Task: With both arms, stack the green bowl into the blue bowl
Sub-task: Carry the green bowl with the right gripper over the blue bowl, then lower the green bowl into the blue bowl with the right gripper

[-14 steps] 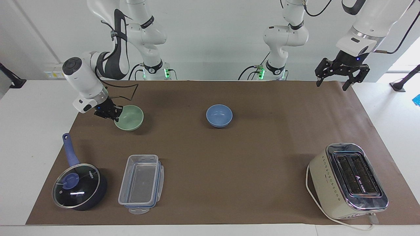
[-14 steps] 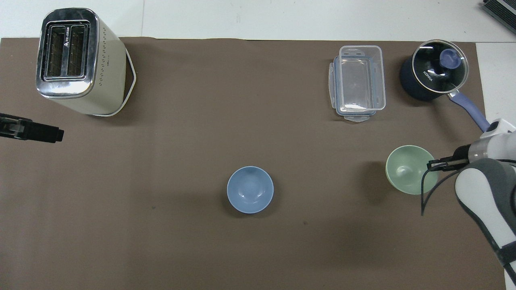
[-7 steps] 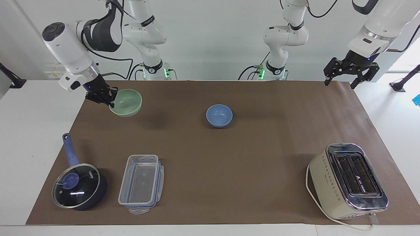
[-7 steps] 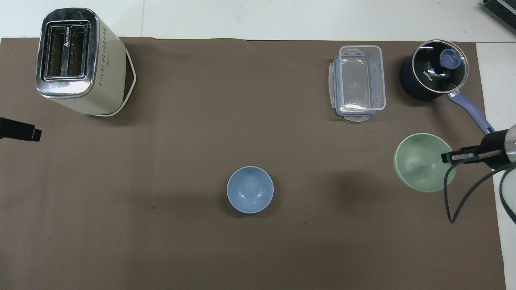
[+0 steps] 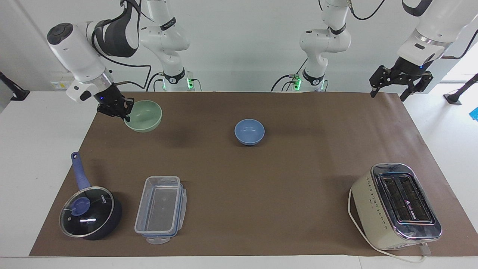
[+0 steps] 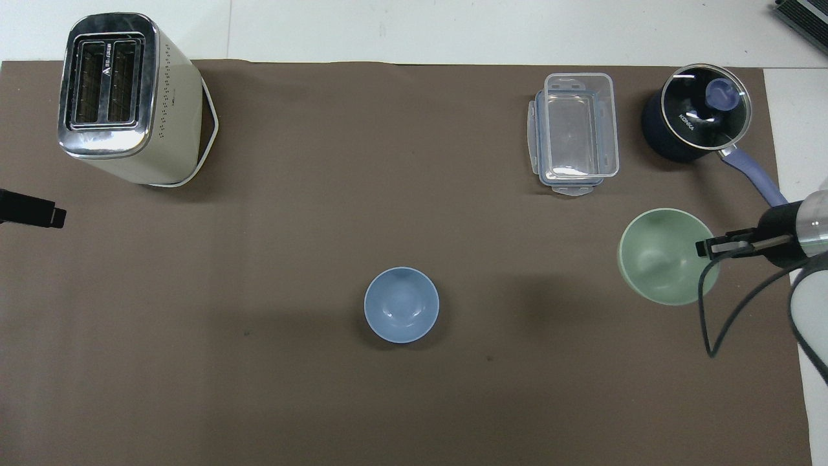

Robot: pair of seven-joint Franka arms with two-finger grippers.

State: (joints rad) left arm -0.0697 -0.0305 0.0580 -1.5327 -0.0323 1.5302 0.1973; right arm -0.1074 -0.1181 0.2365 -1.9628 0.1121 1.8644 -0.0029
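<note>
Facing view, read from its left edge across: my right end effector [image 5: 126, 111] was clenched on the rim of the green bowl [image 5: 143, 116], on the side toward the right arm's end of the desk [image 5: 261, 179]. A second before, that bowl had been a little way off the brown mat with the fingers already closed on its rim; by this moment it hung well clear of the mat, its shadow lying apart from it. Over the last half second the height barely changed, and the bowl had only begun to drift toward the middle of the desk. I judged the lift done and the carry just starting.

Below it in that view, farther from the robots, the lidded saucepan [image 5: 90, 213] and the clear container [image 5: 161, 209] had not moved.

Further across, the blue bowl [image 5: 249, 131] sat upright and empty on the mat where it had been all along, well apart from the green one. That gap was what remained to cover before I could lower one bowl into the other.

At the left arm's end stood the toaster [image 5: 396, 206], untouched. Above that end of the mat my left end effector [image 5: 401, 80] waited with its fingers spread, holding nothing; it had shifted a little outward over the second and then settled.
</note>
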